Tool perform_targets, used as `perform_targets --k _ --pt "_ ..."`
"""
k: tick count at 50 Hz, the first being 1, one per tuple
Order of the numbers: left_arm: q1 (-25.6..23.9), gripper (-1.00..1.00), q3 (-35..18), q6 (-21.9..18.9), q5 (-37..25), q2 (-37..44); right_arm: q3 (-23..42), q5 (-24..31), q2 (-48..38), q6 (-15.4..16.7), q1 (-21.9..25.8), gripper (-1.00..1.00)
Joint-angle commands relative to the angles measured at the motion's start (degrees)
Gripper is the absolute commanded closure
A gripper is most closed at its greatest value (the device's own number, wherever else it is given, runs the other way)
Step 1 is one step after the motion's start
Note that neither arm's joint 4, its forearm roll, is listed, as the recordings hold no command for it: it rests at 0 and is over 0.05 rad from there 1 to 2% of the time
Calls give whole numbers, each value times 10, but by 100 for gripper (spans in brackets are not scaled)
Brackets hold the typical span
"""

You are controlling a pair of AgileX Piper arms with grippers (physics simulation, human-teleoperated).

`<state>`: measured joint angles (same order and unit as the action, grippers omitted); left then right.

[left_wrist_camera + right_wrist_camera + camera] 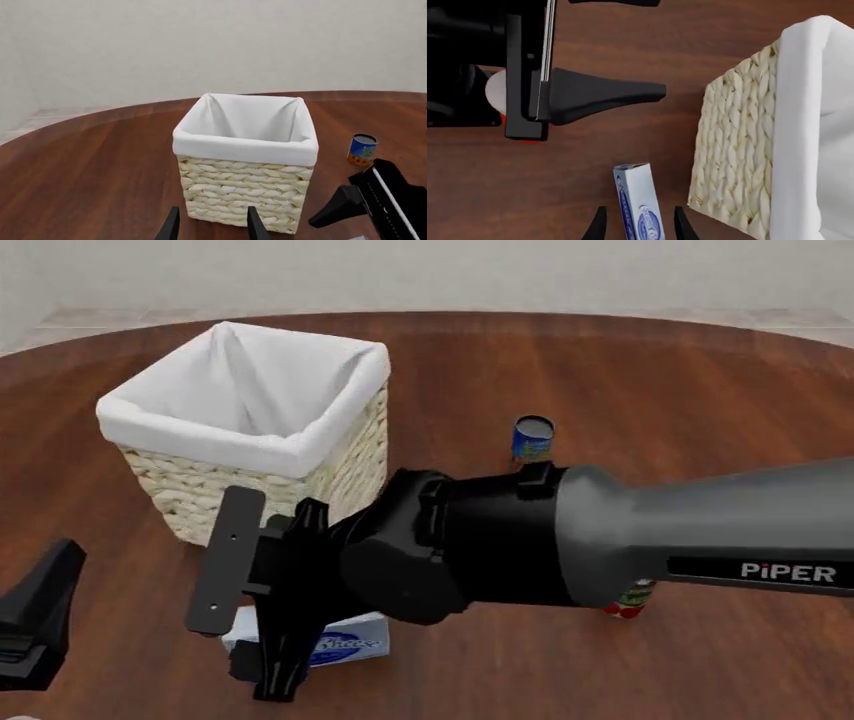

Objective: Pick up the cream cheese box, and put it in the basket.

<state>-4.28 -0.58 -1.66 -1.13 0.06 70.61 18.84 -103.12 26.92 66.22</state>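
The cream cheese box (638,202), pale with blue oval logos, lies flat on the wooden table close beside the wicker basket (730,150). My right gripper (638,226) is open, with a finger on each side of the box and a gap at both. From the front, the right gripper (287,650) hangs over the box (350,643), just in front of the basket (240,490). My left gripper (211,226) is open and empty, pointing at the basket (243,195). It sits low at the front left (34,625).
A blue can (533,438) stands behind the right arm, and it also shows in the left wrist view (362,149). A red can (627,600) is partly hidden under the right arm. The round table's edge (441,318) curves at the back.
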Motion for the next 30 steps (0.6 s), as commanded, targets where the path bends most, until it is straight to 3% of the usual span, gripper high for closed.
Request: perform_targets --k 1,30 --pt "-3 -100 1 0 1 0 5 -6 -23 -1 -8 -100" --pt "-6 -100 0 1 0 0 15 -12 -82 8 -23 -100"
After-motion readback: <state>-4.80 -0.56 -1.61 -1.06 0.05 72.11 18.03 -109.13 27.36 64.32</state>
